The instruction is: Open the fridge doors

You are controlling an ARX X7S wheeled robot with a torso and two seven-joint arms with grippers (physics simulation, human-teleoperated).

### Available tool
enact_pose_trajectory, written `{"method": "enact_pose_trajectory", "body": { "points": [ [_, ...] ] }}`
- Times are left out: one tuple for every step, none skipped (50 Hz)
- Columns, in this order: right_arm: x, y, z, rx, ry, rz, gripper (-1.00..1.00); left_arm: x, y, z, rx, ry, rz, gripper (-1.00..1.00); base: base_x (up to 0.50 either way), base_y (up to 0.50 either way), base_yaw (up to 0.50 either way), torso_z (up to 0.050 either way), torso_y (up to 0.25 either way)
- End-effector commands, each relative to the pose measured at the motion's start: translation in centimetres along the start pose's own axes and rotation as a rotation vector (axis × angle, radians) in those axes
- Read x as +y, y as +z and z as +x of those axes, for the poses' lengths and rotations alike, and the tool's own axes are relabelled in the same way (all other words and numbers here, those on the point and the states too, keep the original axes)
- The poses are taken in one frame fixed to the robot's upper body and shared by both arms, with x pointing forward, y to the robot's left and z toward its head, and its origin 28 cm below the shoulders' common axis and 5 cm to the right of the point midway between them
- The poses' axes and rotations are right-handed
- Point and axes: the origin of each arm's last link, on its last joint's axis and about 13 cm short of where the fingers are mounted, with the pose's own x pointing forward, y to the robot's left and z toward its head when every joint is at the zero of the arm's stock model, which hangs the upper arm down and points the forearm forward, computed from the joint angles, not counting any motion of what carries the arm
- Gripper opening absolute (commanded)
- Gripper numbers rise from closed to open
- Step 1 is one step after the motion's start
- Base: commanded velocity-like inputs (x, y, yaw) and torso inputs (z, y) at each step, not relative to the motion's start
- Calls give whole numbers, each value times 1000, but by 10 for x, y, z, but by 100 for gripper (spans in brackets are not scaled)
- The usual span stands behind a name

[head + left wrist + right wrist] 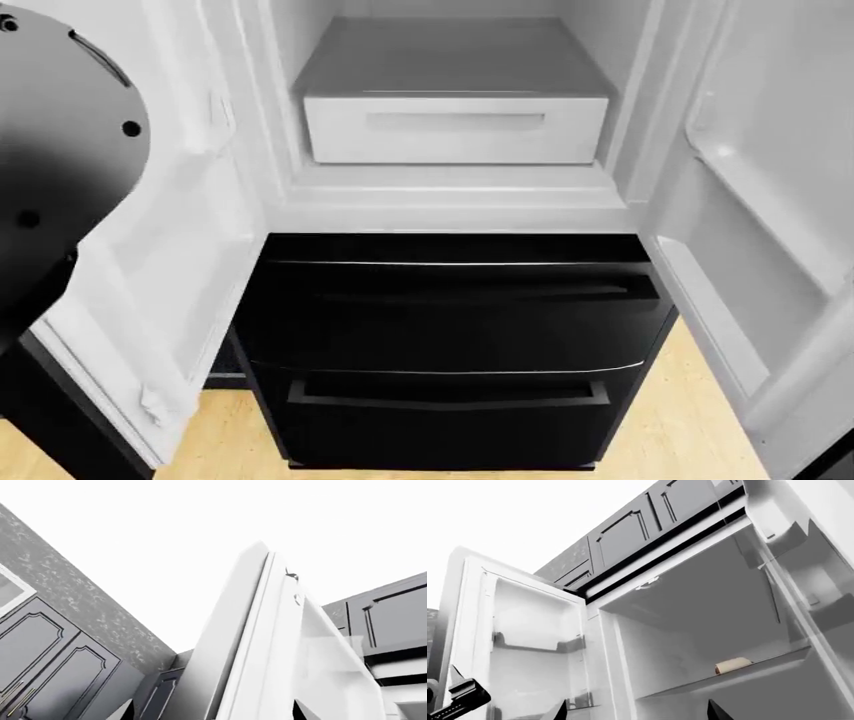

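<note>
Both fridge doors stand swung outward. The left door (160, 260) and the right door (761, 230) show their white moulded linings with shelf bins. In the left wrist view the left door's (260, 655) white edge rises close up between the spread fingertips of my left gripper (213, 714), which is open; I cannot tell whether it touches the door. My right gripper (637, 712) is open and empty, facing the fridge's white interior. There the left door (534, 625) and the right door (820, 540) flank the opening.
Two wide black drawer fronts (454, 310) close off the fridge's lower part, with a white inner drawer (454, 130) above. Grey cabinets (47, 655) stand beside the fridge. A tan item (732, 665) lies on a shelf. My left arm's dark round body (54, 170) fills the head view's left.
</note>
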Motion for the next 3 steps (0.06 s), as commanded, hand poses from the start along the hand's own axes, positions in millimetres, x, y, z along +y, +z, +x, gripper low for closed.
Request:
{"method": "enact_pose_trajectory", "body": {
  "points": [
    [1, 0, 1, -1, 2, -1, 100, 7, -6, 6, -53, 34, 60, 100, 0, 0, 0, 0, 0],
    [1, 0, 1, -2, 3, -1, 100, 7, -5, 5, -57, 21, 56, 100, 0, 0, 0, 0, 0],
    [1, 0, 1, -2, 2, -1, 100, 7, -4, 5, -61, 5, 53, 100, 0, 0, 0, 0, 0]
  ]
}}
